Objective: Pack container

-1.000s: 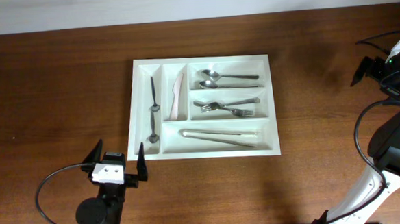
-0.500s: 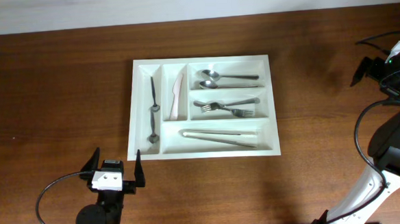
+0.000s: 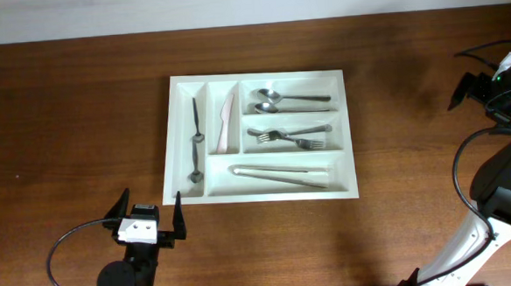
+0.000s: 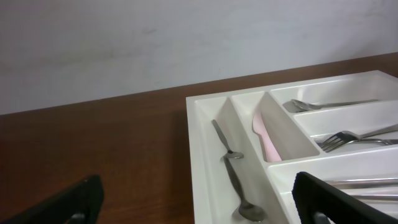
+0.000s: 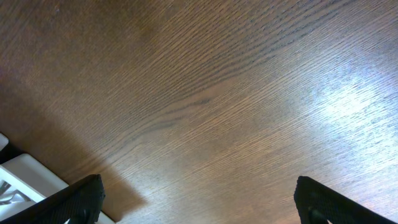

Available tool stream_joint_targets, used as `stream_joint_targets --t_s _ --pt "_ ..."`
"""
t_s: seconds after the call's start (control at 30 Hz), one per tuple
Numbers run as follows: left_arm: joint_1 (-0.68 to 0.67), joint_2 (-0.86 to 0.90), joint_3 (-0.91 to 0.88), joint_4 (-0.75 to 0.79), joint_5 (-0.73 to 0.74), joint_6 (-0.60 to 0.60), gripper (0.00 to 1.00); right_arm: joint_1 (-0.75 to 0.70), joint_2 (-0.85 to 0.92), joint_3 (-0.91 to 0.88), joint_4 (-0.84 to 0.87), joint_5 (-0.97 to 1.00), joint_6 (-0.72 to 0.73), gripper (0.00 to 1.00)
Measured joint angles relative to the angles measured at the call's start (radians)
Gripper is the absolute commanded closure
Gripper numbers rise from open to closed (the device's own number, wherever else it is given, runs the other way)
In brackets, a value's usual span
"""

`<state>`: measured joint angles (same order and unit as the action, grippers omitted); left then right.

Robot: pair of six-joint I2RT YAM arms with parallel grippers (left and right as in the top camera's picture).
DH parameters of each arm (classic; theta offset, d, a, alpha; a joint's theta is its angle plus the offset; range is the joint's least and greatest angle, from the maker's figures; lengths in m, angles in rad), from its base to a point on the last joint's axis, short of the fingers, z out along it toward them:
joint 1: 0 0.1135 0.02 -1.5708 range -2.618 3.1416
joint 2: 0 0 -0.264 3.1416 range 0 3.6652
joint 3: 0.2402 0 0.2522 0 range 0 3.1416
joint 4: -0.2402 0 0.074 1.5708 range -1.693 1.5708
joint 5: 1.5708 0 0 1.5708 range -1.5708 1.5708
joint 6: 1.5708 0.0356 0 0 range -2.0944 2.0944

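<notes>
The white container (image 3: 267, 196), holding cutlery (image 3: 290, 138), lies long axis left to right, just beyond and right of the nearer left gripper (image 3: 149, 203), jaws wide and empty, while the right gripper (image 5: 199, 208), likewise spread and empty, hangs well apart at far right.

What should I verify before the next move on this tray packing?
1. Left gripper open and empty: ok.
2. Right gripper open and empty: ok.
3. Left gripper apart from the container: ok, it sits off the lower-left corner in the overhead view.
4. Every compartment filled: ok; small spoons, knife, large spoons, forks, tongs.
5. Cutlery lying inside the walls: ok.
6. Right gripper's height above the table: ok, well clear.
</notes>
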<state>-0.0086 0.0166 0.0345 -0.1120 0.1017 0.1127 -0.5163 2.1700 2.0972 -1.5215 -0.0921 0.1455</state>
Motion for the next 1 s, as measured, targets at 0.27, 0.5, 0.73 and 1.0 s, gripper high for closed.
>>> stream_joint_targets --t_s 0.27,0.5,0.73,1.0 --pt "0.0 0.0 0.0 0.0 0.0 0.0 0.01 0.0 0.0 0.0 0.0 0.0 0.0 0.01" --pt "0.0 0.0 0.0 0.0 0.0 0.0 0.01 0.001 -0.034 -0.011 0.073 0.004 -0.007 0.01" --pt "0.0 -0.001 0.0 0.0 0.0 0.0 0.01 0.119 -0.502 -0.303 0.518 0.016 0.009 0.01" --pt "0.0 -0.004 -0.001 0.0 0.0 0.0 0.01 0.407 -1.132 -0.835 0.978 0.012 0.009 0.01"
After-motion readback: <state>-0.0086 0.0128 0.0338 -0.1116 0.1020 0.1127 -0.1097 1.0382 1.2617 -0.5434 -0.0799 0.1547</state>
